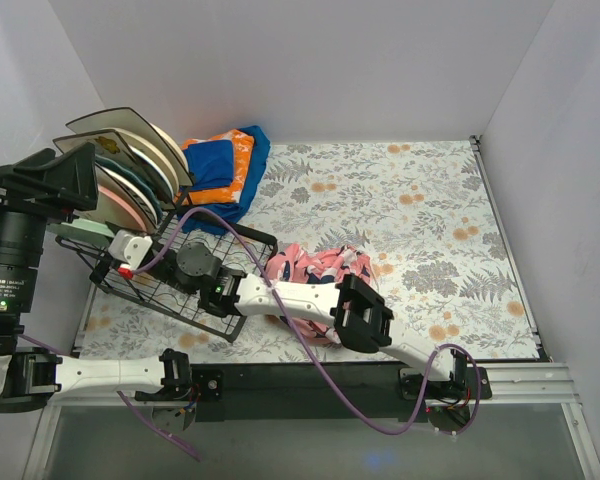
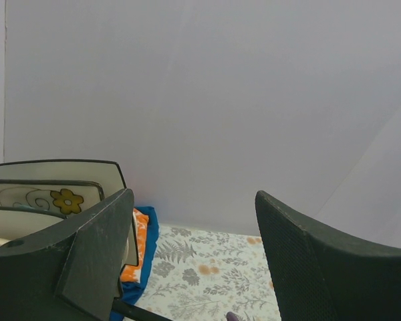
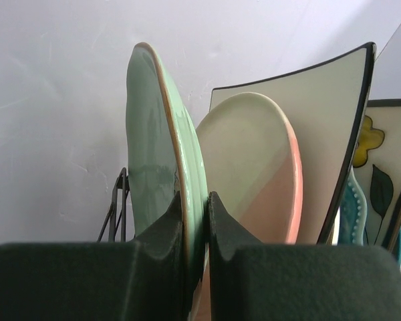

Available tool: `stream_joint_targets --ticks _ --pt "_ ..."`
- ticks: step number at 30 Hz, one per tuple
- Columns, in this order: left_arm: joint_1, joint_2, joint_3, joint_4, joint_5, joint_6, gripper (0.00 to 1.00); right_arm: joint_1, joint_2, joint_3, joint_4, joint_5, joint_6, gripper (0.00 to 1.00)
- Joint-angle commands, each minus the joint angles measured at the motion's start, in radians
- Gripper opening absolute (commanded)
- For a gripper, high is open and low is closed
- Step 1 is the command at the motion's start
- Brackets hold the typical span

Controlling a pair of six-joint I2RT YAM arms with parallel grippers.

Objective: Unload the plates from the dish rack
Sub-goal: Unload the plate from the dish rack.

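Note:
The black wire dish rack [image 1: 242, 234] stands at the table's left with several plates [image 1: 130, 165] upright in its slots. My right gripper [image 3: 194, 214] is shut on the rim of the mint green plate [image 3: 150, 134], one finger on each face. Behind that plate stand a cream-and-pink plate [image 3: 254, 167], a cream square plate [image 3: 321, 114], a teal plate [image 3: 351, 214] and a flower-painted one [image 3: 381, 174]. My left gripper [image 2: 194, 200] hovers open beside the rack with nothing between its fingers; the square plate [image 2: 60, 170] and flower plate [image 2: 47, 199] show at its left.
A pink patterned cloth [image 1: 320, 265] lies bunched under the right arm, just right of the rack. Folded blue-orange cloths [image 1: 225, 165] sit against the back wall behind the rack. The floral table cover [image 1: 420, 220] stretches to the right. Walls close in on three sides.

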Motion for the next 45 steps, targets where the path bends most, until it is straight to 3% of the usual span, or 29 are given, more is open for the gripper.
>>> stream_joint_targets --ticks 1,27,45 --pt "-0.002 0.034 0.023 -0.001 -0.005 0.034 0.72 -0.018 -0.143 0.036 0.226 0.021 0.038 0.01" --pt "-0.002 0.052 0.023 0.036 -0.006 0.045 0.71 -0.022 -0.344 -0.182 0.3 0.026 0.072 0.01" --pt "-0.002 0.143 0.189 -0.175 0.086 -0.148 0.71 -0.03 -0.603 -0.518 0.387 0.009 0.136 0.01"
